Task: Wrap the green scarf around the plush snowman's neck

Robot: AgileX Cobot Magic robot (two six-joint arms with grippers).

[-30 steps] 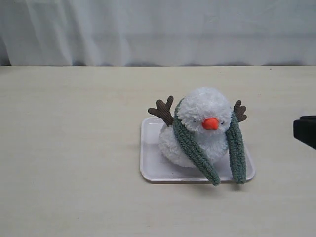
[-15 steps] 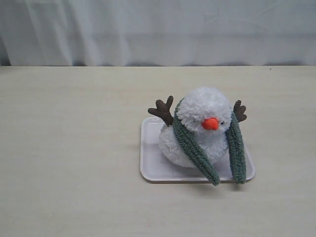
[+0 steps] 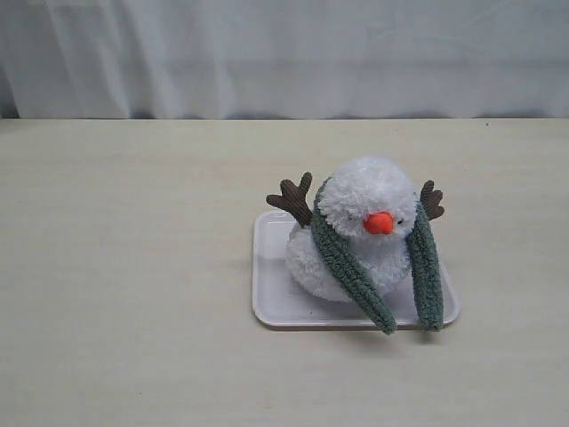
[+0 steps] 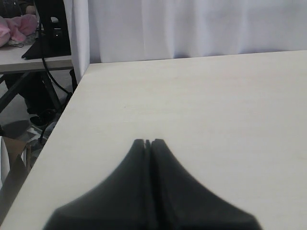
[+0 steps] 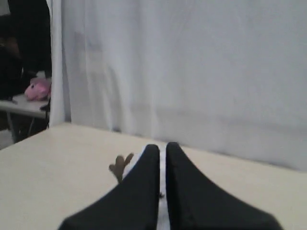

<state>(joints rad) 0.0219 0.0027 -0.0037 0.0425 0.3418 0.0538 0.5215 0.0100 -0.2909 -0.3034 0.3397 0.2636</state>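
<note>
The plush snowman [image 3: 369, 200] sits on a white tray [image 3: 271, 302] in the exterior view, orange nose toward the camera. The green scarf [image 3: 342, 262] runs behind its neck, and both ends hang down the front onto the tray's near rim. No gripper shows in the exterior view. My left gripper [image 4: 147, 142] is shut over bare table, holding nothing. My right gripper [image 5: 162, 146] is shut with a thin slit between its fingers, empty. Past it one brown twig arm [image 5: 121, 165] of the snowman pokes out; some of its white plush shows beside the fingers and through the slit.
A white curtain [image 3: 284, 53] hangs along the table's far edge. The left wrist view shows the table's side edge [image 4: 62, 120] with a drop beyond it, and another table with cables and a pink plush [image 4: 17, 26] past that.
A dark gripper tip at the right edge of the exterior view a second ago has gone out of frame. Snowman, scarf and tray have not moved.
</note>
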